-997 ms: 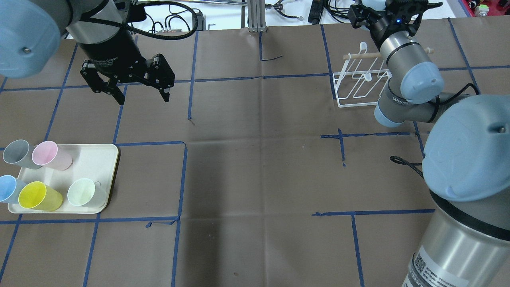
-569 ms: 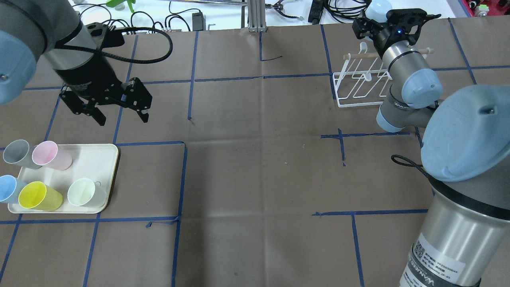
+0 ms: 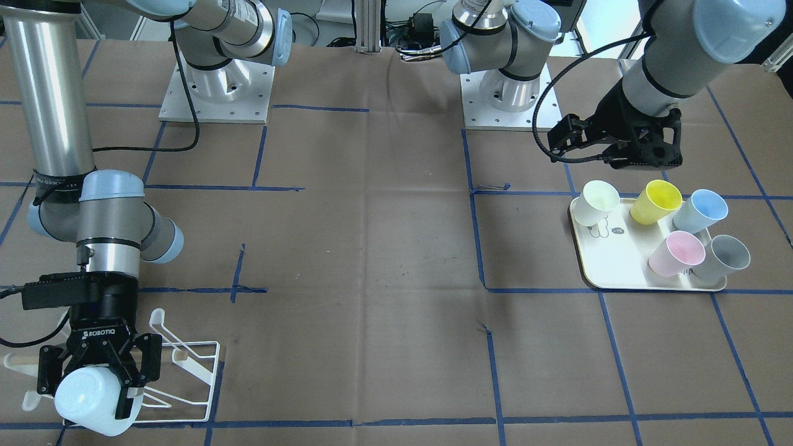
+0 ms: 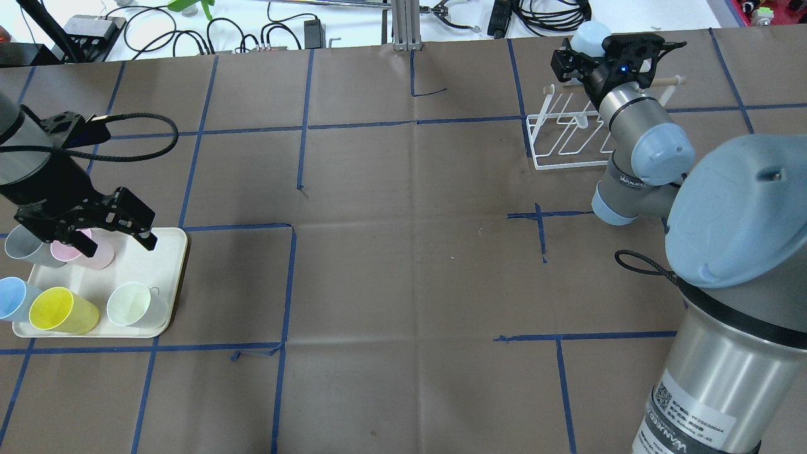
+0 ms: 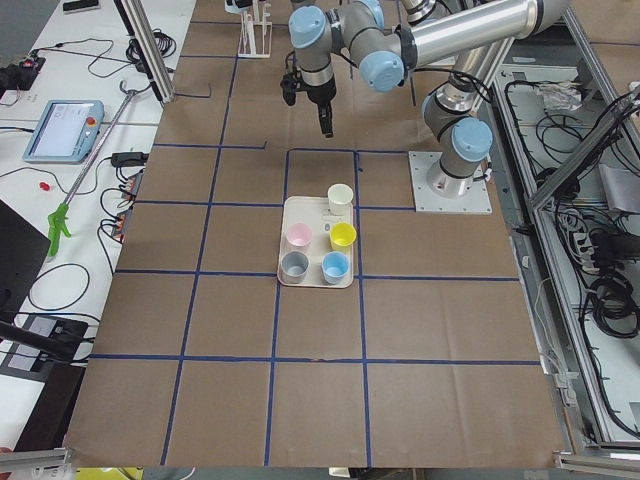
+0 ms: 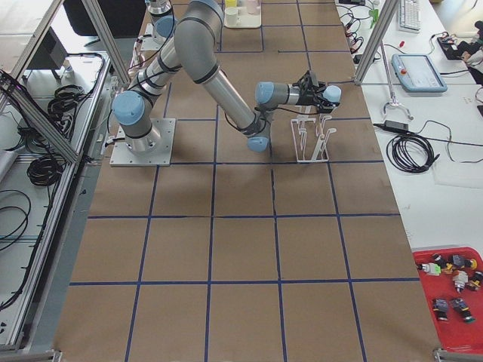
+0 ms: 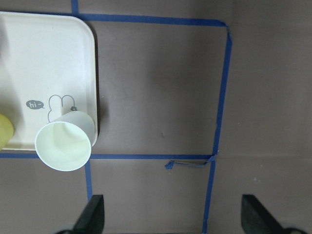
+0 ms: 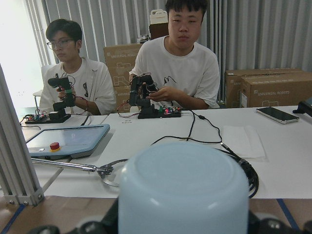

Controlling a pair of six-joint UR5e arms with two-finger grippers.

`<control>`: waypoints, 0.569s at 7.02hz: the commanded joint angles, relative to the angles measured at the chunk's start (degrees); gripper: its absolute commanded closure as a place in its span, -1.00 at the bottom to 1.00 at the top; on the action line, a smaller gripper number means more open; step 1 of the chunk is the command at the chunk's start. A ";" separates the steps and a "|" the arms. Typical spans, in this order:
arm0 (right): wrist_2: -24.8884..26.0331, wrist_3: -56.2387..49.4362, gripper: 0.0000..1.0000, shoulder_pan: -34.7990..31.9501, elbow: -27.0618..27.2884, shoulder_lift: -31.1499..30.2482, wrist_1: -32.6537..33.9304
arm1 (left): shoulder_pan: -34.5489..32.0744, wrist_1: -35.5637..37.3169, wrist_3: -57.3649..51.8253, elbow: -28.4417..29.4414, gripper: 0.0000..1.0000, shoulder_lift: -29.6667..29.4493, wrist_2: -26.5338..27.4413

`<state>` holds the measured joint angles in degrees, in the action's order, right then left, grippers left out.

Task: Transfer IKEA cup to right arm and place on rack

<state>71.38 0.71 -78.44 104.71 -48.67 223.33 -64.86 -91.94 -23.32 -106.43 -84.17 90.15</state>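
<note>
My right gripper (image 3: 90, 389) is shut on a pale blue-white IKEA cup (image 3: 79, 406), held sideways with its bottom outward, just above the far end of the white wire rack (image 3: 189, 365). From overhead the cup (image 4: 583, 34) sits beyond the rack (image 4: 567, 142) and its wooden handle. The cup's bottom (image 8: 183, 190) fills the right wrist view. My left gripper (image 4: 116, 243) is open and empty beside the cream tray (image 4: 154, 271), nearest the pale green cup.
The tray (image 3: 613, 272) holds a grey cup (image 3: 722, 257), a pink cup (image 3: 676, 254), a blue cup (image 3: 700, 210), a yellow cup (image 3: 657, 201) and a pale green cup (image 3: 596, 201). The pale green cup (image 7: 66, 144) shows in the left wrist view. Two people sit beyond the table's far edge.
My left arm has swung from the far left of the table toward me, to beside the tray, still open. My right gripper has shifted the cup slightly at the rack's far end.
</note>
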 commanded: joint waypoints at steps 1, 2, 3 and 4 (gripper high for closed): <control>-0.10 -0.01 0.67 -0.13 0.32 0.06 -0.09 | 4.73 4.72 -4.71 -5.16 -0.93 1.55 1.25; -0.01 0.34 -0.10 -0.13 0.23 0.06 -0.18 | 4.83 7.89 -4.89 -8.32 -0.94 1.99 1.34; 0.08 0.78 -0.98 -0.13 0.06 -0.02 -0.79 | 4.74 9.92 -4.81 -11.14 -0.96 2.34 1.26; 0.08 0.78 -0.99 -0.13 0.14 -0.11 -3.49 | 4.74 13.07 -4.81 -13.52 -0.96 2.26 1.26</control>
<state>71.42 1.31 -78.57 104.86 -48.69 222.04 -60.17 -82.31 -28.06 -116.84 -82.04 91.40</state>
